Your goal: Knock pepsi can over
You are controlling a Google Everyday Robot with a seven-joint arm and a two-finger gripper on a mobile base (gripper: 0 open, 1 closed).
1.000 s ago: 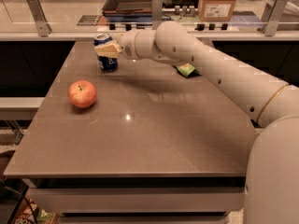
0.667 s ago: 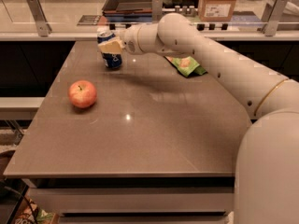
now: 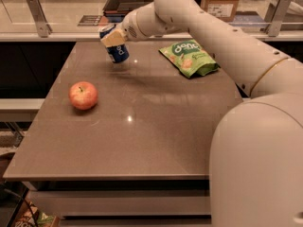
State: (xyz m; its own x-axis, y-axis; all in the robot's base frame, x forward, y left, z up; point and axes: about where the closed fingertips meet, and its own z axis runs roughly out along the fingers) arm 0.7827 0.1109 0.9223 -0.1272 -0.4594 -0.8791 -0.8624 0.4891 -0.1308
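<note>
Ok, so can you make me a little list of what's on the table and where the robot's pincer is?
pincer: at the far left part of the table, up against the top half of the pepsi can
pepsi can: tilted, top leaning left, not lying flat yet
apple: left side, nearer the camera, apart from the can
green snack bag: far right, lying flat
table: brown top, holding the apple and snack bag

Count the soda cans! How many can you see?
1. The pepsi can leans tilted at the table's far left, the gripper at its top. The arm might hide another.
</note>
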